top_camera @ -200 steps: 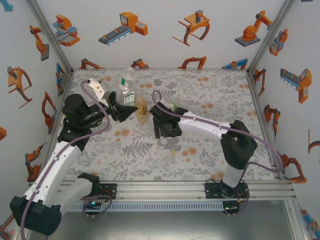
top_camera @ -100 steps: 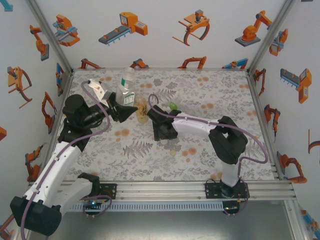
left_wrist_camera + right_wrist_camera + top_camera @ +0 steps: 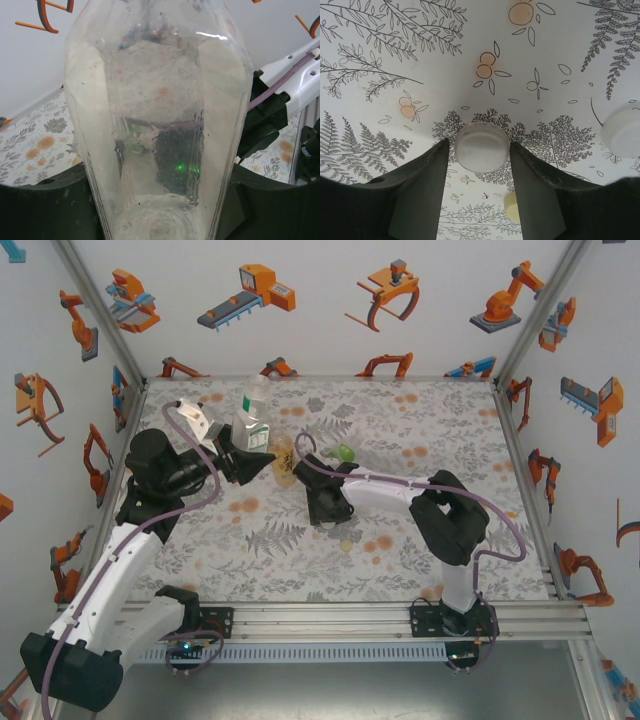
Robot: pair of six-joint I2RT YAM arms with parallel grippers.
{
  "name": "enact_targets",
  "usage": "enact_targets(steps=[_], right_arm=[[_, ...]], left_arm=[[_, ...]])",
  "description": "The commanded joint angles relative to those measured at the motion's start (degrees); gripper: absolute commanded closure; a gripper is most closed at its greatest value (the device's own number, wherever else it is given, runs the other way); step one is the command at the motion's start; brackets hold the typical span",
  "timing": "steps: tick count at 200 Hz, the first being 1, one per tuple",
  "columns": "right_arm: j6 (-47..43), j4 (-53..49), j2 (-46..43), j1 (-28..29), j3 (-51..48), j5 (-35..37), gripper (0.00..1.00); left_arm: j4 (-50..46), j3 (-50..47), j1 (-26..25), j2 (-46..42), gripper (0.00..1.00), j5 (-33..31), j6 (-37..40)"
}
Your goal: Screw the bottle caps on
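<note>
Left claw (image 3: 247,462) clenched on the clear bottle (image 3: 160,125), gripping it low on the body; the bottle stands roughly upright at far left of the bench (image 3: 440,430), neck pointing to the far wall. Amber bottle (image 3: 285,460) upright just right of the left claw, touching or almost touching it, can't tell which. Green bottle (image 3: 346,452) further right, near the right arm's wrist. Right claw (image 3: 479,150) down at mid bench, pointing at the floral mat and closing on a whitish cap (image 3: 482,146). That cap lies flat on the mat with a finger to each side, not yet gripped. Yellowish cap (image 3: 512,206) on the mat just near of it, between the fingers' bases. Second whitish cap (image 3: 622,132) lies apart to the right, untouched
</note>
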Motion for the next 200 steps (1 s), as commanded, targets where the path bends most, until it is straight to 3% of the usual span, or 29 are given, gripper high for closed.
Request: enact_targets(steps=[1,139,200], right_arm=[[1.2,-0.4,0.7,0.44,-1.04,-0.35,0.51],[1.29,-0.53,1.7,0.41,-1.2,-1.86,0.55],[1.21,-0.04,-0.07,0.42,-1.61,-1.87,0.64]], left_arm=[[2.34,-0.53,0.38,-0.22,0.75,0.13,0.32],[2.2,-0.61,0.44,0.05,0.75,0.16,0.55],[-0.5,0.21,0.17,0.26,0.76,0.35,2.57]])
